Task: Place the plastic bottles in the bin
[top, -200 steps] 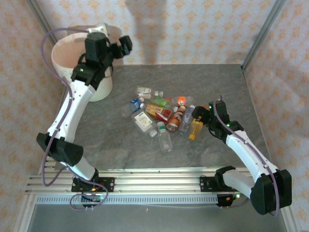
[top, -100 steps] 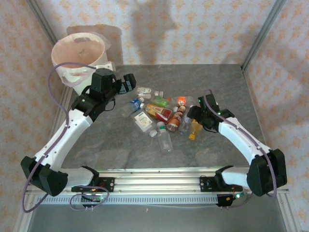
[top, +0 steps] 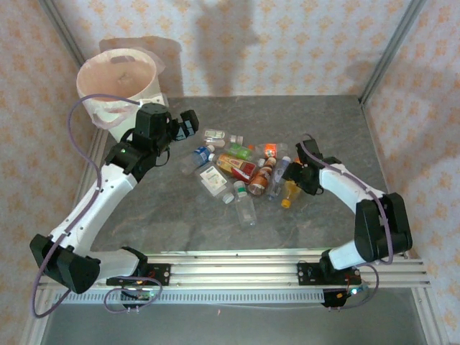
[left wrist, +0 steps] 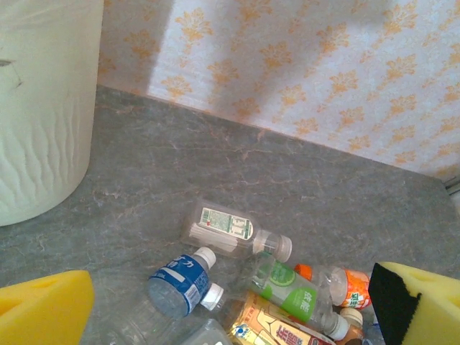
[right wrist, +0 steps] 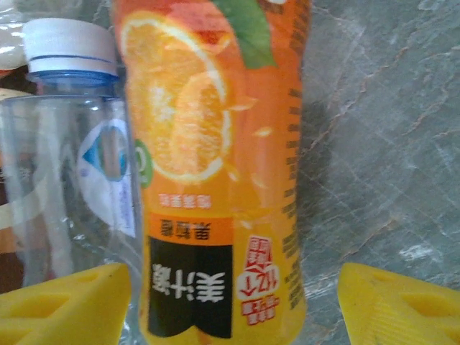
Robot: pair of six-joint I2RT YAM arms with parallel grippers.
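Right wrist | orange bottle point(right wrist: 215, 144) long axis up-frame, straddled by right tool point(right wrist: 233, 302), ungripped | left tool point(left wrist: 230, 309) wide

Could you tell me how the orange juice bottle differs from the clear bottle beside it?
The orange juice bottle is opaque orange; the clear bottle is see-through. The orange juice bottle's label covers it with fruit pictures; the clear bottle's is a small blue-and-white patch. Both lie flat on the table.
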